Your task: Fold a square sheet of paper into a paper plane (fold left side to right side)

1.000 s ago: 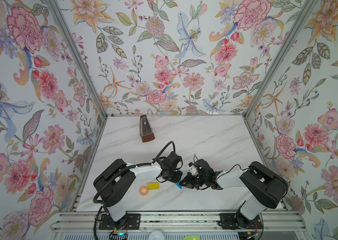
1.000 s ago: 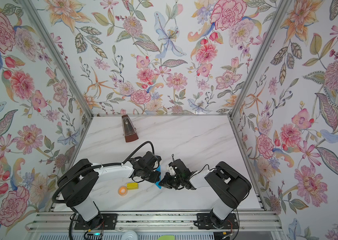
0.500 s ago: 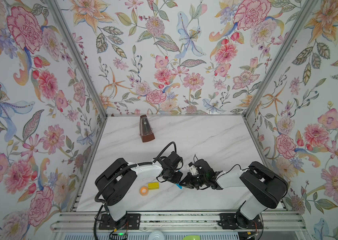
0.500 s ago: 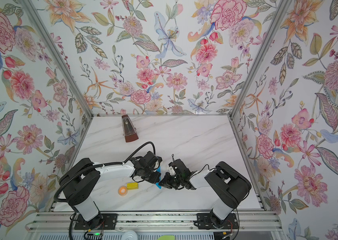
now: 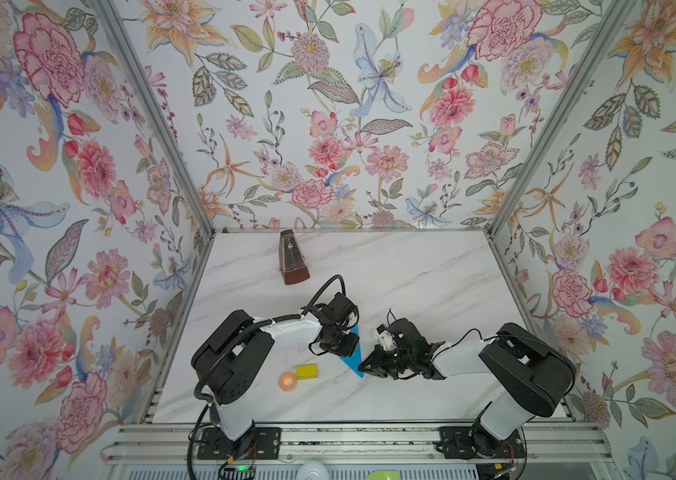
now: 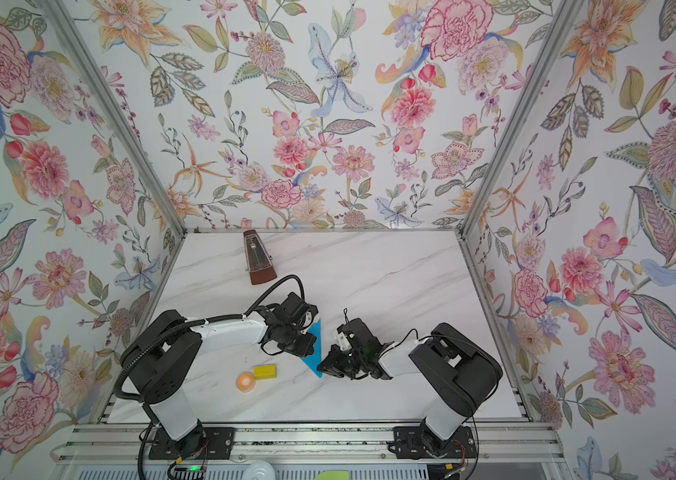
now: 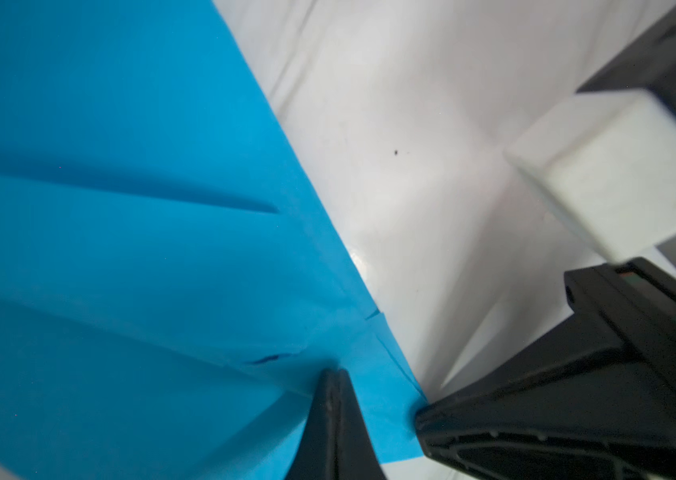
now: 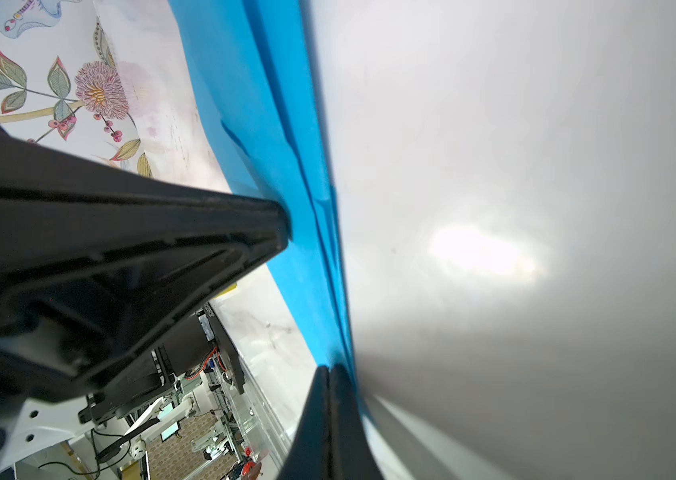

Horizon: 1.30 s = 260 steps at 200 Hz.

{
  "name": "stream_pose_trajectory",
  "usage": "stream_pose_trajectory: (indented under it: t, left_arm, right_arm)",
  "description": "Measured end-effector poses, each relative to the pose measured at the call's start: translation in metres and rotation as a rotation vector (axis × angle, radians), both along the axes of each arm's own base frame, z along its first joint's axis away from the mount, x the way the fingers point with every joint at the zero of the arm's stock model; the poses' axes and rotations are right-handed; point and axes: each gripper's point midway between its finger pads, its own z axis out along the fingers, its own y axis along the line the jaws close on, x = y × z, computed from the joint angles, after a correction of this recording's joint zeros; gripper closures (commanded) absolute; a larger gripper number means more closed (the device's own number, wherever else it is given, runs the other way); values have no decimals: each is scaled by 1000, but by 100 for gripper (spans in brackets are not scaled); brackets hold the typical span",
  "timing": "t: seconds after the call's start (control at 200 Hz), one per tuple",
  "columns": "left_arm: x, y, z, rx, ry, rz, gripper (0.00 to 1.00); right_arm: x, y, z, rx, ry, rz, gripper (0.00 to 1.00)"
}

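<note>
Passing the yellow block (image 5: 306, 372) up front, pressing the left hand (image 7: 330, 415), pinched together and empty, onto the paper plane (image 5: 353, 365) mid-counter (image 5: 411, 282); setting the right hand (image 8: 328, 419), likewise together, beside its edge. Looking already dart-shaped, probably needing only final creasing.
</note>
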Motion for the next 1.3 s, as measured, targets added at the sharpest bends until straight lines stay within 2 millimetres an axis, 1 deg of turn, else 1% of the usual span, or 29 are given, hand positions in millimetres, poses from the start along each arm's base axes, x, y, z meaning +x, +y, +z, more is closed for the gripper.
stream_pose_trajectory:
  t: [0.245, 0.32, 0.41, 0.52, 0.62, 0.711, 0.796, 0.881, 1.041, 1.186, 1.301]
  left_arm:
    - [17, 9, 0, -1, -12, 29, 100]
    - [19, 10, -1, -4, -10, 28, 100]
    - [18, 9, -1, -6, -8, 24, 100]
    - [18, 9, -1, -14, -4, 17, 100]
    - [18, 9, -1, -17, -8, 4, 100]
    - [17, 8, -1, -19, -10, -5, 100]
    - [17, 8, -1, -23, -10, -16, 100]
    - [15, 6, -1, -33, -5, -28, 100]
    - [16, 2, 0, -59, -5, -42, 100]
    - [18, -2, 0, -80, -13, -52, 100]
    - [18, -4, 1, -90, -16, -57, 100]
  right_arm:
    - [0, 0, 0, -1, 1, 0, 100]
    - [1, 1, 1, -4, 4, 0, 100]
    - [1, 0, 3, -14, 8, -1, 92]
    - [0, -8, 8, -42, 7, -9, 84]
    - [14, -17, 21, -37, -23, -43, 79]
    - [35, -23, 33, -25, -58, -83, 74]
    - [52, -29, 37, -15, -74, -110, 70]
    - [62, -32, 33, -12, -68, -119, 67]
    - [71, -30, 13, -21, -16, -101, 65]
    - [83, -14, 14, 31, -21, -66, 65]
    - [89, -5, 14, 64, -25, -46, 67]
